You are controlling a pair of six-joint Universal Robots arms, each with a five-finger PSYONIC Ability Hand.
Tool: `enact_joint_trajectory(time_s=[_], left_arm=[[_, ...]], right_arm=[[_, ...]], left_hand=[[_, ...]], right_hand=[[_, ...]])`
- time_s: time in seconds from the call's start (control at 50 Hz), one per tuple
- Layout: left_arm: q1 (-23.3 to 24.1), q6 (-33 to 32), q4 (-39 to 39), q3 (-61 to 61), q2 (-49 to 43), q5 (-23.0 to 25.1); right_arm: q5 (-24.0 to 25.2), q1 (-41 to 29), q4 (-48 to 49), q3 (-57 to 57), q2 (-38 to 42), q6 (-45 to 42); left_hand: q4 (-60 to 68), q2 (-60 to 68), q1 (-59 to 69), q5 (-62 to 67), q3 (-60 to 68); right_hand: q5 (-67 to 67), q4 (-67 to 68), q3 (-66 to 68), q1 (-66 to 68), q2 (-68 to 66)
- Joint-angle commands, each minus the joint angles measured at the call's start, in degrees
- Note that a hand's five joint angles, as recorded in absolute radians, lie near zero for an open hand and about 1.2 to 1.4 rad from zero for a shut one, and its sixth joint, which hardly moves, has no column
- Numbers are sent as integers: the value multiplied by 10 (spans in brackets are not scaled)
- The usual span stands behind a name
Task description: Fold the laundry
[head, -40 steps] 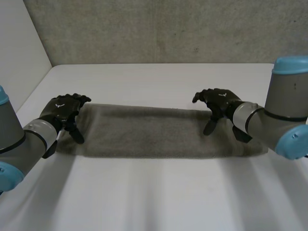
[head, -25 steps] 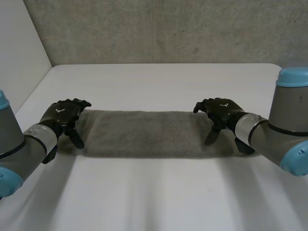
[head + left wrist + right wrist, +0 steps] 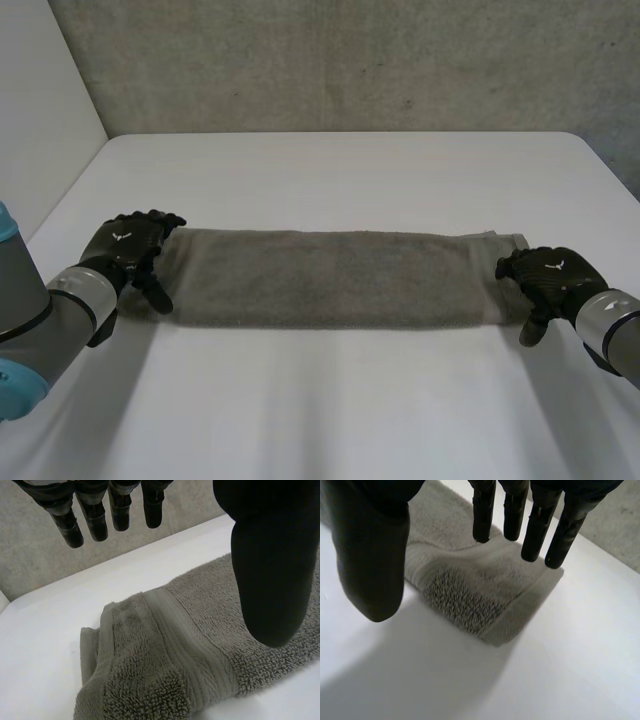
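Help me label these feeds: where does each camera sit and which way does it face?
Head view: behind and between the arms, looking down at the table; both arms show, left hand and right hand at opposite ends of the towel.
Left wrist view: on the left wrist, looking along the open left hand at one towel end.
Right wrist view: likewise, right hand open at the other end.
Shared: the towel.
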State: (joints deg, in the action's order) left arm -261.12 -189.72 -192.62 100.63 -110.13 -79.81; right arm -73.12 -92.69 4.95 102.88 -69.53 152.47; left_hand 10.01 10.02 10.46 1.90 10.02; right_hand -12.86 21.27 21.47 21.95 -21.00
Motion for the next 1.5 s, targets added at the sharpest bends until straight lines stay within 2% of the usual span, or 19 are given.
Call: enact_joint_trajectory(time_s=[0.02, 0.06, 0.16, 0.2, 0.22, 0.24, 0.38, 0.54, 0.76, 0.8, 0.86, 0.9, 0.92, 0.98, 1.02, 1.08, 1.12, 1.36, 1.5], left_arm=[[0, 0, -12, 6, 3, 0], [0, 0, -13, 6, 3, 0], [0, 0, -13, 7, 4, 0], [0, 0, -13, 7, 4, 0], [0, 0, -13, 7, 4, 0], [1, 0, -13, 7, 4, 0], [2, 0, -13, 7, 4, 0], [0, 0, -14, 12, 4, 0], [0, 0, -14, 14, 14, 0], [0, 0, -14, 14, 14, 0], [0, 0, -14, 14, 16, 0], [1, 0, -14, 14, 16, 0], [1, 0, -14, 14, 16, 0], [1, 1, -14, 14, 16, -1], [1, 1, -14, 16, 16, -1], [1, 1, -15, 17, 16, -1], [1, 1, -18, 18, 16, -1], [1, 1, -45, 26, 24, -3], [1, 1, -45, 30, 25, -3]], right_arm=[[-7, 8, 32, -2, 32, -18], [-11, 14, 43, -1, 36, -24], [-22, 34, 64, -1, 45, -50], [-23, 42, 69, -6, 55, -60], [-23, 42, 69, -6, 55, -60], [-24, 45, 71, -8, 56, -62], [-28, 61, 83, -23, 57, -66], [-46, 103, 85, -52, 67, -123], [-114, 86, 71, -148, 48, -167], [-120, -2, 57, -182, 32, -165], [-123, -51, 49, -205, 33, -164], [-129, -144, 43, -239, 39, -168], [-129, -144, 43, -240, 39, -168], [-142, -238, 42, -273, 57, -169], [-142, -330, 42, -316, 90, -168], [-143, -369, 42, -335, 113, -166], [-139, -429, 42, -366, 155, -165], [-142, -536, 35, -473, 330, -161], [-137, -549, 31, -500, 355, -129]], left_hand=[[7, 7, 3, -12, 7], [7, 7, 3, -12, 7], [7, 7, 3, -12, 7], [7, 7, 3, -12, 7], [7, 7, 3, -12, 7], [7, 7, 3, -12, 7], [7, 7, 3, -12, 7], [7, 7, 3, -12, 7], [5, 5, 1, -13, 5], [5, 5, 1, -13, 5], [5, 5, 1, -13, 5], [5, 5, 1, -13, 5], [5, 5, 1, -13, 5], [7, 7, 3, -12, 7], [5, 5, 1, -13, 5], [7, 7, 3, -12, 7], [5, 5, 1, -13, 5], [7, 7, 3, -12, 7], [7, 7, 3, -12, 7]], right_hand=[[-64, 80, 78, 73, -82], [-82, 98, 96, 92, -101], [-256, 272, 270, 265, -274], [-490, 506, 504, 499, -508], [-491, 507, 505, 500, -510], [-571, 586, 585, 580, -589], [-571, 587, 585, 580, -590], [-571, 587, 585, 580, -590], [-571, 587, 585, 580, -590], [-571, 587, 585, 580, -590], [-571, 587, 585, 580, -590], [-571, 587, 585, 580, -590], [-571, 587, 585, 580, -590], [-571, 587, 585, 580, -590], [-571, 587, 585, 580, -590], [-571, 587, 585, 580, -590], [-571, 587, 585, 580, -590], [-571, 587, 585, 580, -590], [-571, 587, 585, 580, -590]])
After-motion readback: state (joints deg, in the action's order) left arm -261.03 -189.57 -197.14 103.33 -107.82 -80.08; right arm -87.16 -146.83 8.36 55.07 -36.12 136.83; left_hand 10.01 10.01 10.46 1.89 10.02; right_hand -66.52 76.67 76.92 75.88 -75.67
